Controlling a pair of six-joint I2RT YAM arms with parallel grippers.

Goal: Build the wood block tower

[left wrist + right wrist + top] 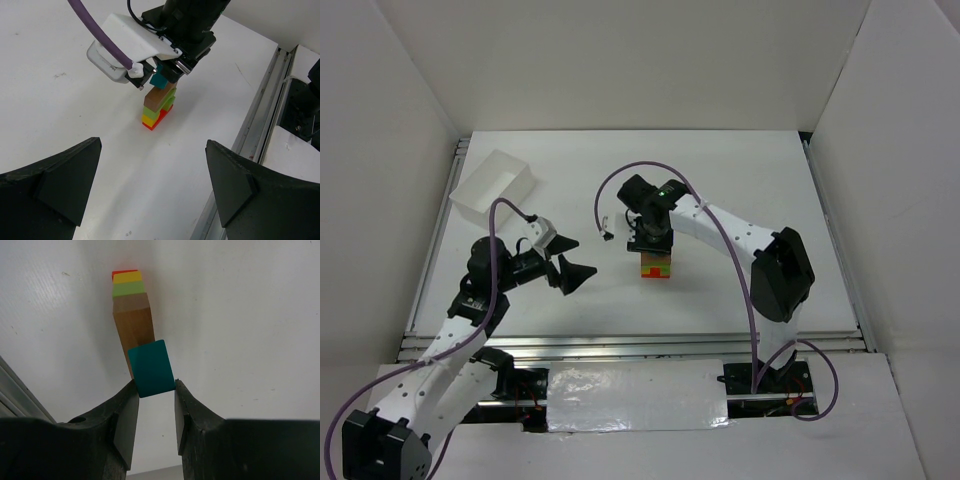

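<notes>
The wood block tower (656, 267) stands near the middle of the table (740, 180). The stack is nearly complete. From the base up, the right wrist view shows a red block (123, 271), a yellow block (127, 277), a green block (128, 289) and a taller tan block (135, 322).

The right gripper (155, 386) hangs straight over the stack, its jaws pinching the teal block (151, 368) by two opposite sides. From the left wrist view the teal piece sits right at the top of the tan one. Whether it rests on the tan block or hovers just clear of it, I cannot tell.

The left gripper (578, 258) waits at about 9 o'clock from the tower, near it but apart. Its jaws are spread wide with nothing between them. A white box (495, 187) lies at roughly 10 o'clock, well apart from the stack.

By my judgement, the lower courses are done. What is left is to seat the teal cap squarely, let go of it, and lift away without nudging the narrow column.
</notes>
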